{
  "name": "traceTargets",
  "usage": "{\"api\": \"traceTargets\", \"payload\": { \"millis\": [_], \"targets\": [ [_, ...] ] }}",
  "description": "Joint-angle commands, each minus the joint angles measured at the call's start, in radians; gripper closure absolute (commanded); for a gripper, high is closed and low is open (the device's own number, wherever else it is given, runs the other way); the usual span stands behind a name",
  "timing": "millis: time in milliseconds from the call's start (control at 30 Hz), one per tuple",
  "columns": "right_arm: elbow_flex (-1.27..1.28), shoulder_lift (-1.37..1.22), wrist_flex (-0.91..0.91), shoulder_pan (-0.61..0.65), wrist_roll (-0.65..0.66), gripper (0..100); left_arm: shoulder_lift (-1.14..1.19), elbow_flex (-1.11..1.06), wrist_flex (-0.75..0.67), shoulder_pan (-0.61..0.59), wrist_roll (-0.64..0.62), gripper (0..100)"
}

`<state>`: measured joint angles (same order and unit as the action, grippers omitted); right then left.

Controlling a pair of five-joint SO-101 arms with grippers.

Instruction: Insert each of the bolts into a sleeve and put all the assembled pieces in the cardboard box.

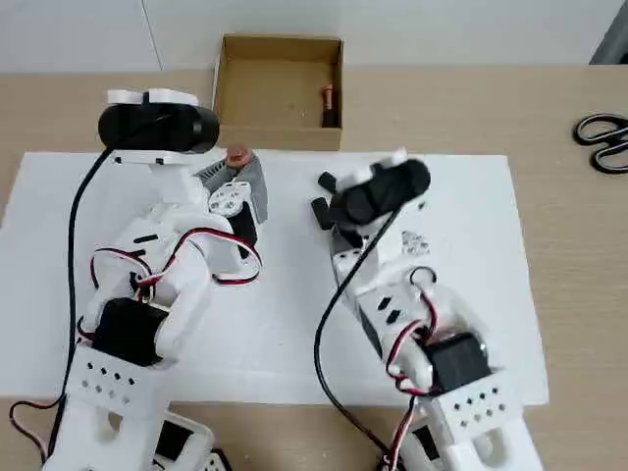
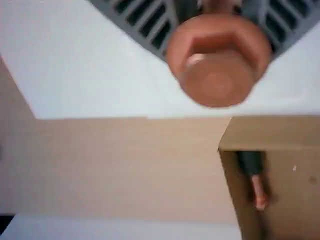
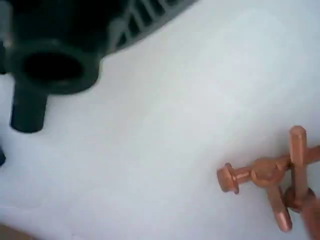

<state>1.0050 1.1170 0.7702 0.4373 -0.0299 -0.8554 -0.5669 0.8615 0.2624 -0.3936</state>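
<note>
Bolt (image 2: 217, 60) clamped in left gripper (image 1: 238, 165), just beside box (image 1: 279, 137) front wall. Right gripper (image 1: 327, 196) fingers closed on sleeve (image 3: 50, 67) over paper (image 1: 491, 294). One assembled piece (image 1: 330, 106) lies in box.

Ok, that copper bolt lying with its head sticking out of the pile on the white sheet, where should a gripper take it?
Take the bolt probably on the bare shank just behind its head, coming down from above with the jaws across it. It lies flat on the white sheet, head end free, while its far end is crossed by the other bolts.
</note>
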Motion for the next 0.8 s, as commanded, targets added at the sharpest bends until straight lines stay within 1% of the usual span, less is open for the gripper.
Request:
{"api": "traceTargets", "payload": {
  "millis": [0, 167, 300, 600, 767],
  "targets": [
    [0.107, 0.127, -0.108, 0.030, 0.012, 99.5, -0.029, 0.008, -0.075, 0.005, -0.009, 99],
    [0.281, 0.283, -0.209, 0.113, 0.012, 99.5, -0.029, 0.005, -0.089, 0.103, -0.017, 99],
    [0.368, 0.364, -0.255, 0.124, 0.011, 99.5, -0.023, 0.004, -0.089, 0.153, -0.071, 99],
    [0.390, 0.404, -0.248, 0.125, 0.011, 99.5, -0.029, -0.061, -0.084, 0.227, -0.074, 99],
    [0.390, 0.406, -0.248, 0.125, 0.011, 99.5, -0.031, -0.056, -0.032, 0.239, -0.074, 99]
  ]
}}
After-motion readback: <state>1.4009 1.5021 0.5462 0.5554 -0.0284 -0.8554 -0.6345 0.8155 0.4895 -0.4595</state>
